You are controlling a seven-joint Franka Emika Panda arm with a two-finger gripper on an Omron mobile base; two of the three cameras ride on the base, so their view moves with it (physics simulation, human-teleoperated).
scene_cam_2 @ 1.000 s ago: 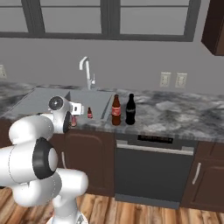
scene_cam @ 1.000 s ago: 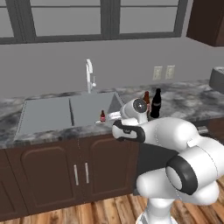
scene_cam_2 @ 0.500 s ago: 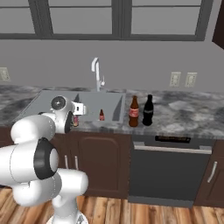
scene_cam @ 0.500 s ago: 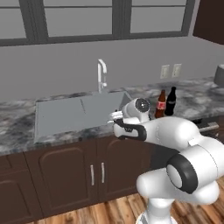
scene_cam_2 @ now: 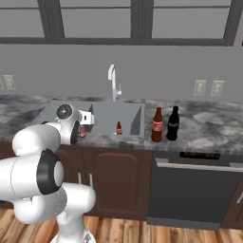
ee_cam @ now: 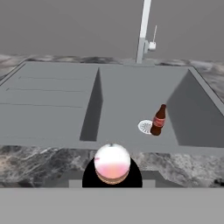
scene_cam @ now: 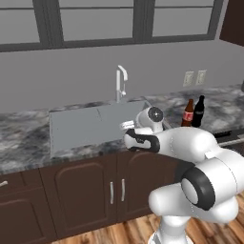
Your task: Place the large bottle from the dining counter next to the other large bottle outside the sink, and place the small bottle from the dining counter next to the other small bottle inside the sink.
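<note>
Marbled surface [scene_cam_2: 209, 124] runs under the windows, carrying the grey sink [ee_cam: 131, 94] with its ribbed drainboard to one side and chrome faucet [scene_cam: 121, 82] behind. Outside the basin, on the stone, two large bottles stand just beside each other: a brown red-labelled one [scene_cam_2: 157, 125] and a dark one [scene_cam_2: 172, 124], so the large-bottle half looks done. Pincer [scene_cam_2: 85, 118] hangs at the surface's front edge, short of the basin, closed on the small bottle [ee_cam: 112, 165], seen nearly end-on as a pale pink rounded shape between the tips. Other small bottle [ee_cam: 159, 120], dark brown with a red band, stands upright on the basin floor beside the drain. Risks, as judged: the held bottle is tiny and slim, so releasing high would let it topple or roll toward the drain; descending too close could knock the red-banded bottle over; a low approach might clip the sink's front rim.
</note>
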